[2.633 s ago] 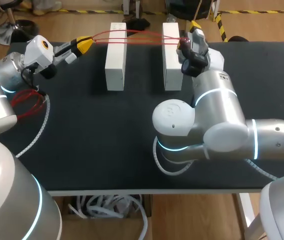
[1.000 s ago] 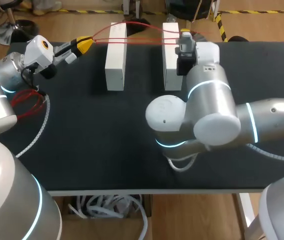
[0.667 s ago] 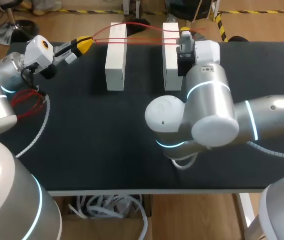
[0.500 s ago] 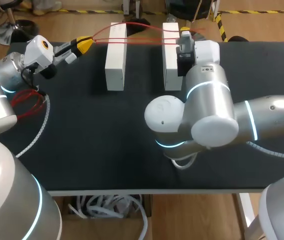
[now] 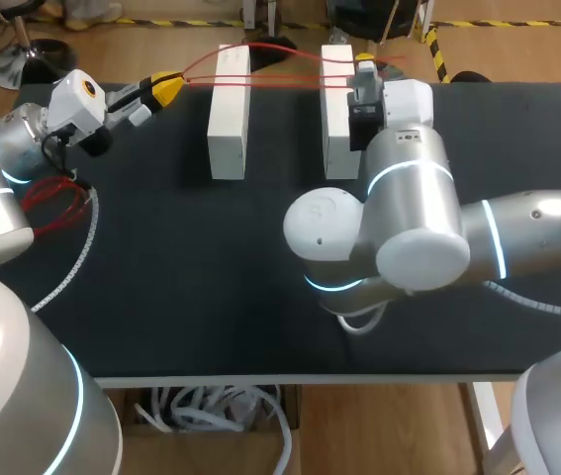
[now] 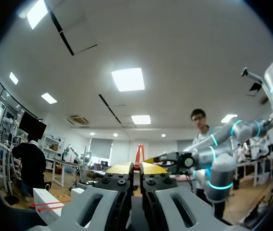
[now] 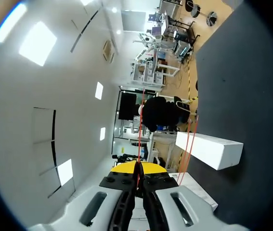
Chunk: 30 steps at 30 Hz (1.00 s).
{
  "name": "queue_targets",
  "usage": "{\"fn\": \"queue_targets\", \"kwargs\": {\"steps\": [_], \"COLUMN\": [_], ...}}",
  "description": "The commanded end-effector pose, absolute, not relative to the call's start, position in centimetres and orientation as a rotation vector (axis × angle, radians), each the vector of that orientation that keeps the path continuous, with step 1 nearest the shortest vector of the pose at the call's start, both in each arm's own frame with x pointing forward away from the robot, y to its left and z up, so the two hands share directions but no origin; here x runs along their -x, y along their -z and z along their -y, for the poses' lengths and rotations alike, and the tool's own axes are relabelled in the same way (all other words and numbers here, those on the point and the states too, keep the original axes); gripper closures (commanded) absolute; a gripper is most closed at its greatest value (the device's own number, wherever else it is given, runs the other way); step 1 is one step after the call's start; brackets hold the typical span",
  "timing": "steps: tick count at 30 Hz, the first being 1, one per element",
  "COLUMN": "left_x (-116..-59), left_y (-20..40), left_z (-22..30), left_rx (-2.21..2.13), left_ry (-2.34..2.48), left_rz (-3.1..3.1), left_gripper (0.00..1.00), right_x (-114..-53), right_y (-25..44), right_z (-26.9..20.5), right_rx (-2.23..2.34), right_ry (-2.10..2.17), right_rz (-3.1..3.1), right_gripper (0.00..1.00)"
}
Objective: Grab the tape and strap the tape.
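Both hands are clamped tight on the red tape (image 5: 280, 71), one at each end. The left hand (image 5: 166, 87) sits off to the left of the left white block (image 5: 229, 119), and the right hand (image 5: 364, 67) is at the far end of the right white block (image 5: 337, 129). The tape's long axis runs left-right across the far ends of both blocks, so from the right hand it heads straight left.

In the right wrist view the fingers (image 7: 126, 169) are pinched together with the tape (image 7: 139, 130) coming out between them. From overhead that arm's wrist hides the fingertips, and I can't tell how the strands sit behind the right block.
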<state>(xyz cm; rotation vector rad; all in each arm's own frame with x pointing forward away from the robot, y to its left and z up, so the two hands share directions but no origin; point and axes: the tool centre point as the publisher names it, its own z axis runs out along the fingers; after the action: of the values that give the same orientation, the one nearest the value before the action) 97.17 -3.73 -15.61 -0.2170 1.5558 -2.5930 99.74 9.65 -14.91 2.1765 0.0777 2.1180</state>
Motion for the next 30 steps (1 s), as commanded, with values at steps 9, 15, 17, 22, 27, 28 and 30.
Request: {"fn": "queue_targets", "kwargs": {"steps": [9, 15, 17, 22, 27, 28, 30], "left_x": [-97.3, -97.3, -97.2, -96.9, -96.4, -96.4, -96.3], "left_y": [14.8, 13.2, 13.0, 12.6, 12.4, 12.4, 12.3], "left_z": [3.4, 3.0, 3.2, 3.3, 3.4, 3.4, 3.5], "left_rx": [0.172, 0.102, 0.091, 0.093, 0.128, 0.142, 0.139], "left_ry": [2.542, 2.382, 2.34, 2.204, 2.033, 1.988, 1.93], "left_rz": [-1.684, -2.002, -2.081, -2.243, -2.364, -2.414, -2.443], "left_gripper": [1.0, 1.0, 1.0, 1.0, 1.0, 1.0, 1.0], "right_x": [-99.7, -99.7, -99.7, -99.7, -99.7, -99.7, -99.7], "right_y": [14.7, 14.7, 14.7, 14.7, 14.7, 14.7, 14.7], "right_z": [-9.5, -9.5, -9.5, -9.5, -9.5, -9.5, -9.5], "right_rx": [-2.182, -2.182, -2.182, -2.182, -2.182, -2.182, -2.182], "right_ry": [-2.113, -2.113, -2.113, -2.113, -2.113, -2.113, -2.113], "right_rz": [-0.082, -0.082, -0.082, -0.082, -0.082, -0.082, -0.082], "right_gripper": [1.0, 1.0, 1.0, 1.0, 1.0, 1.0, 1.0]}}
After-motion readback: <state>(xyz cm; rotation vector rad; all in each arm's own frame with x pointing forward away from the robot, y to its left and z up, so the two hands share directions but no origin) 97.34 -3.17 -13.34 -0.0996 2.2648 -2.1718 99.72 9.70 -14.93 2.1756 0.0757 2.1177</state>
